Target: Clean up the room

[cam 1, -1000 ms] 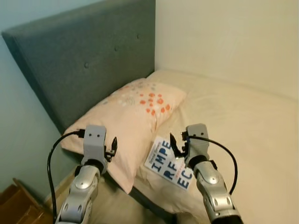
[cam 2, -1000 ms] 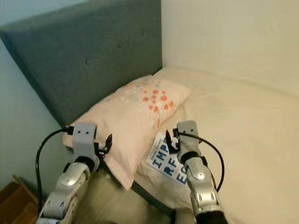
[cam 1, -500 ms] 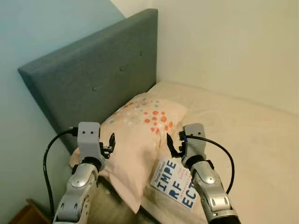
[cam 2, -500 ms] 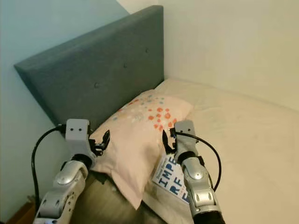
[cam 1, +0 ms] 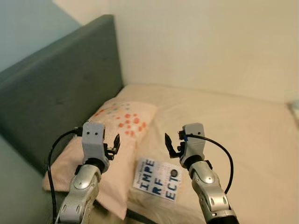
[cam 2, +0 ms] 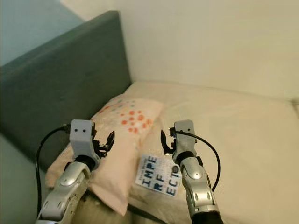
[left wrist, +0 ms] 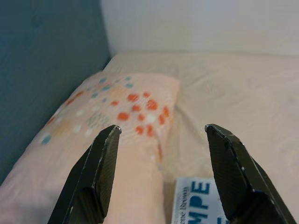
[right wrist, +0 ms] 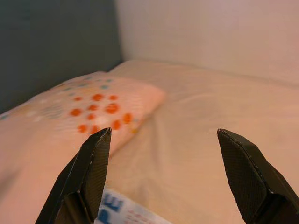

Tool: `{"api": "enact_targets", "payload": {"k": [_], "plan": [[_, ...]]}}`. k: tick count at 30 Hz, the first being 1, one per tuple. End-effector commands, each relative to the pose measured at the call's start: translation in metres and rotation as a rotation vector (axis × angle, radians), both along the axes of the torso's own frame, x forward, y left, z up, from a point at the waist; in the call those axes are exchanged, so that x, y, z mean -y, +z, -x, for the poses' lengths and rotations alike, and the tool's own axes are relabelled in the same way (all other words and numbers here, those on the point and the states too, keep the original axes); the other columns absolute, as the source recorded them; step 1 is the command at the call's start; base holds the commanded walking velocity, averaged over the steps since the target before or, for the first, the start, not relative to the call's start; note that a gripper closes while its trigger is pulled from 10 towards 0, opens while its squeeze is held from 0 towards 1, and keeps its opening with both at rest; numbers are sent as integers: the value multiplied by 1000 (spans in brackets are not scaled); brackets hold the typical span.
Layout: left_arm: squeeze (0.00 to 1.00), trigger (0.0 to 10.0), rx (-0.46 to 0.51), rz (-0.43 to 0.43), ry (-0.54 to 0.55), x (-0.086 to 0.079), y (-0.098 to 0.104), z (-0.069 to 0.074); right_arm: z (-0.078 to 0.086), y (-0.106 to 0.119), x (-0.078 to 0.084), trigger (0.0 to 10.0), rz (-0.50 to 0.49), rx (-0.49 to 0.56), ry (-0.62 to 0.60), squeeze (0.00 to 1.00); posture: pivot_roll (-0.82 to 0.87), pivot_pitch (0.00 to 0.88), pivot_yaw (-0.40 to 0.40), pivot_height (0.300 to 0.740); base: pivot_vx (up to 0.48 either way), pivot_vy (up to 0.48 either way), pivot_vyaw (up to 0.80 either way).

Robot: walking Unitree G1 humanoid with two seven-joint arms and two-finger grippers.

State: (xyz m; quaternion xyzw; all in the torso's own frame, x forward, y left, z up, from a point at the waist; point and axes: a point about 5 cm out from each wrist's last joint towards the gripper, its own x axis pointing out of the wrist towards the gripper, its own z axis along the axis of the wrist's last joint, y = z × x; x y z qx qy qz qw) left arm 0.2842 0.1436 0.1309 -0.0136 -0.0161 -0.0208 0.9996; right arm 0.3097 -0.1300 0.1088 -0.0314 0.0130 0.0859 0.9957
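A white book with big blue letters lies flat on the cream bed, close to the near edge. Left of it rests a peach pillow dotted with orange and blue spots, set against the headboard. My left gripper hovers open over the pillow's near part. My right gripper hangs open high above the bare bed, beyond the book and to its right. In the left wrist view the pillow and a corner of the book lie beyond the open black fingers. The right wrist view has the pillow beyond its fingers.
A grey-blue padded headboard stands along the left. A cream wall runs behind the bed. The mattress stretches wide and bare to the right. A dark strip of bed frame runs under the near edge.
The camera has swung right, so headboard and pillow slid left in the picture and more bed came into view. Both grippers stay raised and open in much the same pose.
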Motion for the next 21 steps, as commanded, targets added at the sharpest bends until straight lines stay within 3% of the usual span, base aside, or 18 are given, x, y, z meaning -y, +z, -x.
{"api": "enact_targets", "payload": {"k": [1, 3, 21], "plan": [[0, 10000, -10, -30, 12, -2, -5, 0, 3, -5, -1, 10000, -5, -21, 6, 0, -63, 81, 25, 740, 0, 0, -800], [0, 10000, -7, -60, 0, -1, -5, 0, 4, -6, -1, 10000, 0, -26, 6, 0, -63, 81, 25, 740, 0, 0, -800], [0, 10000, -10, -41, -49, 2, -6, 3, 4, -11, -3, 10000, -18, -71, 12, 0, -55, 91, 9, 740, 0, 0, -800]]}}
